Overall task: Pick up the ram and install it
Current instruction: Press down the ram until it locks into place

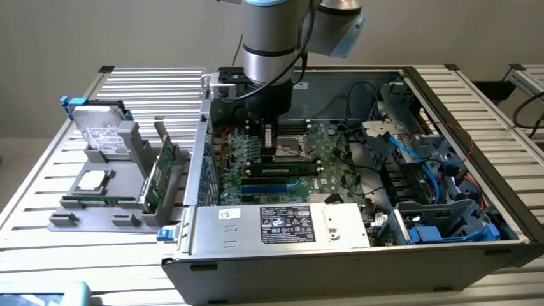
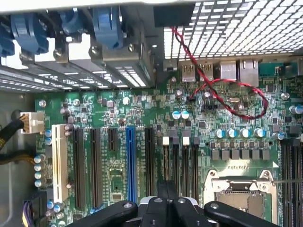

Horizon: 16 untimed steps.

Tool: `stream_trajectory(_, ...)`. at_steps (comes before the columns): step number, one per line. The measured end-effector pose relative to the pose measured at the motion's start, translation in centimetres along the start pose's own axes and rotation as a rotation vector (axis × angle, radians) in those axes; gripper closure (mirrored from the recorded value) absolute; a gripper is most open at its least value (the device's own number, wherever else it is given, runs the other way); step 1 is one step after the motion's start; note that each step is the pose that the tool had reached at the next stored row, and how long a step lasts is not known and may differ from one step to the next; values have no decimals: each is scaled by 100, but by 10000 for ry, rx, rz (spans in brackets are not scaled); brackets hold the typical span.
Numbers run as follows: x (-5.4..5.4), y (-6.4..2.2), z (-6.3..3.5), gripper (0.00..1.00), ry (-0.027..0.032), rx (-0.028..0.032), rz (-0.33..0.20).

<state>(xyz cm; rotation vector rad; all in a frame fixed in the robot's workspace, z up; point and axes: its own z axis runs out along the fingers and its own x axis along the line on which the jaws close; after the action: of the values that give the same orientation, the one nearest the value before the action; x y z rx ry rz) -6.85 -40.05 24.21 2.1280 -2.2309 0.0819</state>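
Exterior view, end effector: the dark end effector (image 1: 270, 150) reaches down into the open grey computer case (image 1: 357, 255) on the slatted metal bench (image 1: 51, 191).
Exterior view, ram: a slim dark-chipped green ram stick (image 1: 285, 170) lies seated in a motherboard slot just below the end effector.
Wrist view, end effector: black fingers (image 2: 165, 201) pressed together, holding nothing, above the green motherboard (image 2: 142, 118).
Wrist view, nearby: silver CPU socket (image 2: 239, 189) just beside; twisted red-black wire (image 2: 222, 94) further off.

The arm (image 1: 270, 44) hangs straight down, its tool (image 2: 165, 198) low with fingers drawn together.
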Motion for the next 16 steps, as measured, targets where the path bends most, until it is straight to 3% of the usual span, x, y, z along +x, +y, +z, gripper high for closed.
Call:
stream_trajectory(4, 1, 59, 32, 89, 1, -1, 0)
stream_trajectory(12, -18, 89, 94, 89, 2, 3, 1)
stream_trajectory(16, -19, 108, 108, 89, -1, 55, 4)
